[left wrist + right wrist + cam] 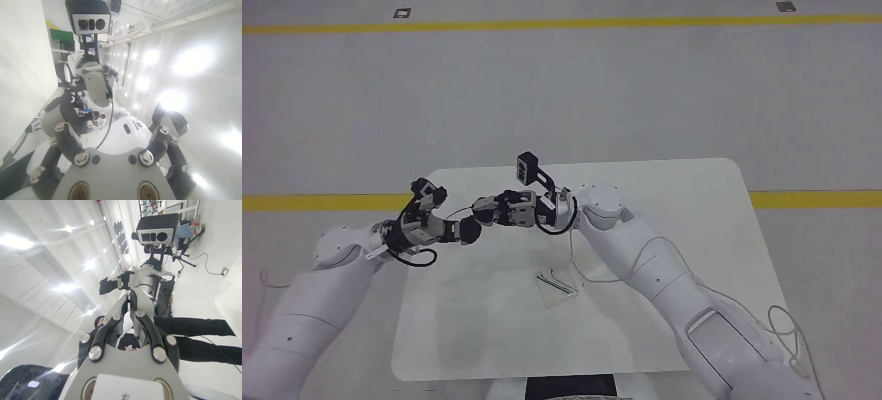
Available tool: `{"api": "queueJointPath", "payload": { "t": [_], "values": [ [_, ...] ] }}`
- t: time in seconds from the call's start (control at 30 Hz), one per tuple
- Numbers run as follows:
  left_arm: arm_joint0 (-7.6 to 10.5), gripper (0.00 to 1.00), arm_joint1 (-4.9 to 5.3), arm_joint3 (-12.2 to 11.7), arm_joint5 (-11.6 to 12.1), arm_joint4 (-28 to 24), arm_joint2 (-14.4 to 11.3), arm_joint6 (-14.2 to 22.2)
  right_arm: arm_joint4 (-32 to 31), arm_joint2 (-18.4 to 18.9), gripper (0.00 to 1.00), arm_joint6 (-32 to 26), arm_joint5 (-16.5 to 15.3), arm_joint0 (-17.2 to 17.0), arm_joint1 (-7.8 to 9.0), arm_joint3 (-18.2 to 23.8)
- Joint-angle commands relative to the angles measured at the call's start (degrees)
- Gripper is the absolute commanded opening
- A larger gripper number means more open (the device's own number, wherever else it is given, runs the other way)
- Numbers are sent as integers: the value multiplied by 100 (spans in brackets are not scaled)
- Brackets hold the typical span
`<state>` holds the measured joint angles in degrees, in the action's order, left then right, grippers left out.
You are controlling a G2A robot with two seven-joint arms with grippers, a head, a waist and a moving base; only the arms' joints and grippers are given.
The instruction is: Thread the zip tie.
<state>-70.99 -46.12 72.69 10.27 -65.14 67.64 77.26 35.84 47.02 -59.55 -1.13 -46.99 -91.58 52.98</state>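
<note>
Both arms meet in the air over the back left part of the white table (672, 300). My right gripper (488, 210) is shut on a thin black strand, apparently the zip tie (109, 125), which curves from its tips (108, 94) down toward the left gripper's base. My left gripper (464, 228) faces it head-on with its fingers (62, 117) spread wide, open and with nothing between them. In the right wrist view the right gripper's closed fingers (140, 306) point into the gap of the left gripper (136, 283).
Loose black zip ties (557, 280) lie on the table's middle, below and to the right of the grippers. Cables loop off both wrists. A person's dark-trousered legs (198, 336) stand beside the table in the right wrist view.
</note>
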Motion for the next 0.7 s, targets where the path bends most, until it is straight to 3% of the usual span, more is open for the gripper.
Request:
{"api": "queueJointPath", "payload": {
  "t": [0.0, 0.07, 0.17, 0.33, 0.67],
  "values": [
    [3, 60, -2, -32, -1, 67, 26, 12, -67, 24, 0, 9, 14, 4, 16, 27],
    [5, 60, -6, -65, 3, 111, 58, 11, 11, 85, 0, -20, -22, -40, 26, 69],
    [2, 52, -24, -103, 11, 34, 102, -27, -64, 97, 0, -38, 10, -46, 42, 77],
    [21, 59, -53, -165, 9, 108, 113, -49, 196, 196, 0, -51, -93, -119, 34, 103],
    [85, 49, -135, -209, -33, 97, 66, 1, 485, 123, 0, -49, -130, -101, -58, 88]
  ]
}}
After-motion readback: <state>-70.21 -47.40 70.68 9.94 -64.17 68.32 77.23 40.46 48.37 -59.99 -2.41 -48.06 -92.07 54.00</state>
